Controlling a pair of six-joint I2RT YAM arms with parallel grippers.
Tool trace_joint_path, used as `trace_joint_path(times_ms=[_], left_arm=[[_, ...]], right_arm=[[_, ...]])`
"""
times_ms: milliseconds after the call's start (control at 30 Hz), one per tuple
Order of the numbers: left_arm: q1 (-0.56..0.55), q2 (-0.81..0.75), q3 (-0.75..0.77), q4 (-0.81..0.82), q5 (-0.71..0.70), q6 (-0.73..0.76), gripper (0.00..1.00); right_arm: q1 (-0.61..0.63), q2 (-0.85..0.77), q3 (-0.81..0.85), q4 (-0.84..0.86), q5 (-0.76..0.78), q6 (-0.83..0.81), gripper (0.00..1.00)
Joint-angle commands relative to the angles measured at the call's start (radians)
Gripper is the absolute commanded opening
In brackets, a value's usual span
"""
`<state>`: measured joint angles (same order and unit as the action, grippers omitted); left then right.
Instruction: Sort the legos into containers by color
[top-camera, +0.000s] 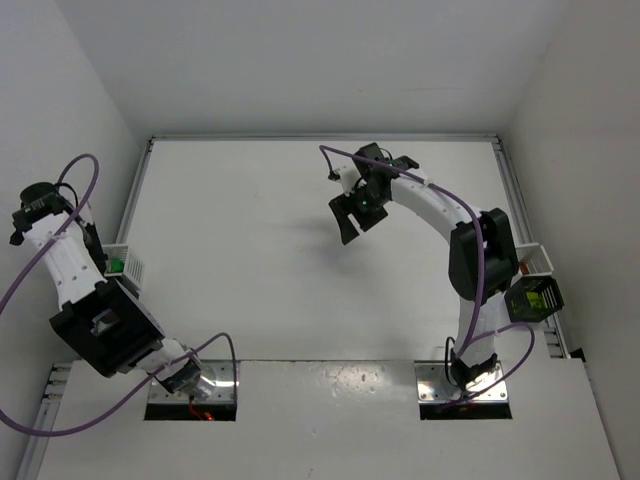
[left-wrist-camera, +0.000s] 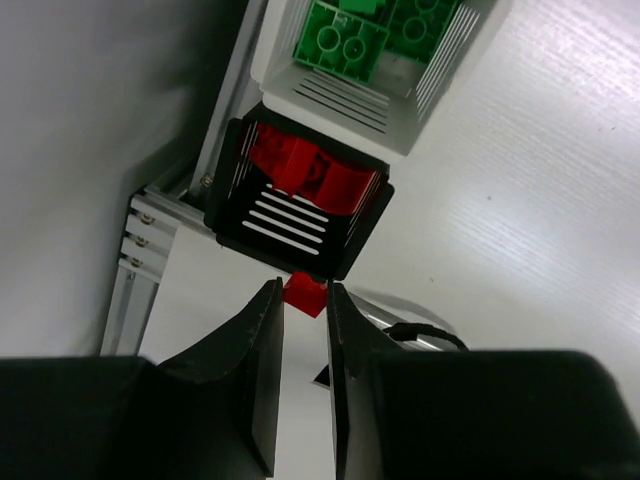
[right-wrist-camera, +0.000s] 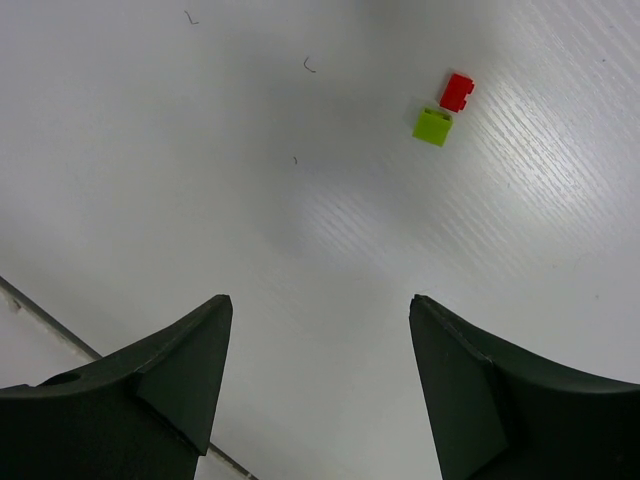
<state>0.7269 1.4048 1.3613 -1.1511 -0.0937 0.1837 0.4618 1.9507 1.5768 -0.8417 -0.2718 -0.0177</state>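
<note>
At the left edge of the counter (top-camera: 250, 260), the left hand (left-wrist-camera: 304, 290) is pinching a held red brick (left-wrist-camera: 304, 297) at its fingertips. The jaws are standing almost together with only that brick between them. In the wrist view the brick is showing just in front of the near wall of a black bin (left-wrist-camera: 290, 228), which is holding more red bricks (left-wrist-camera: 312, 172). On the far side of the black bin, a white bin (left-wrist-camera: 352, 105) is touching it and holding green bricks (left-wrist-camera: 342, 42). Both bins are sitting against the aluminium rail (left-wrist-camera: 150, 215) that is running along the counter's edge.

Over the far middle of the counter, the right hand (right-wrist-camera: 320, 308) is hanging with its jaws spread wide and nothing between them. Ahead of its fingers, a loose red brick (right-wrist-camera: 457, 91) and a lime brick (right-wrist-camera: 432, 126) are lying on the bare counter. They are lying corner to corner just beside each other, though whether they are touching is hard to tell. Both are lying well apart from the hand.

At the right edge, a second white bin (top-camera: 540, 258) is sitting by the rail. Just nearer than it, a dark bin (top-camera: 533, 298) is showing something lime inside.
</note>
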Motion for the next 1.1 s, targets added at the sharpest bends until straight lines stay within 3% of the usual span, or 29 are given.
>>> trace_joint_path(times_ms=[0, 367, 667, 767, 800, 867, 900, 1067], left_arm=[[0.032, 0.005, -0.034, 0.036, 0.038, 0.034, 0.00], [0.063, -0.029, -0.128, 0.079, 0.028, 0.062, 0.01], [0.083, 0.000, -0.128, 0.097, 0.028, 0.082, 0.17], [0.092, 0.000, -0.119, 0.097, 0.037, 0.091, 0.32], [0.092, 0.000, -0.108, 0.097, 0.037, 0.091, 0.44], [0.092, 0.000, -0.097, 0.097, 0.049, 0.114, 0.55], [0.092, -0.010, -0.097, 0.097, 0.049, 0.114, 0.66], [0.092, -0.046, -0.016, 0.068, 0.141, 0.167, 0.74]], right_arm=[[0.008, -0.018, 0.005, 0.026, 0.002, 0.015, 0.72], [0.008, 0.011, 0.005, 0.035, 0.020, 0.015, 0.72], [0.008, 0.011, -0.006, 0.044, 0.020, 0.015, 0.72], [0.008, 0.011, -0.006, 0.044, 0.020, 0.015, 0.72], [0.008, 0.011, -0.015, 0.044, 0.020, 0.015, 0.72], [0.008, 0.011, -0.015, 0.044, 0.020, 0.015, 0.72], [0.008, 0.002, -0.024, 0.044, 0.020, 0.015, 0.72], [0.008, -0.007, -0.034, 0.053, 0.039, 0.015, 0.72]])
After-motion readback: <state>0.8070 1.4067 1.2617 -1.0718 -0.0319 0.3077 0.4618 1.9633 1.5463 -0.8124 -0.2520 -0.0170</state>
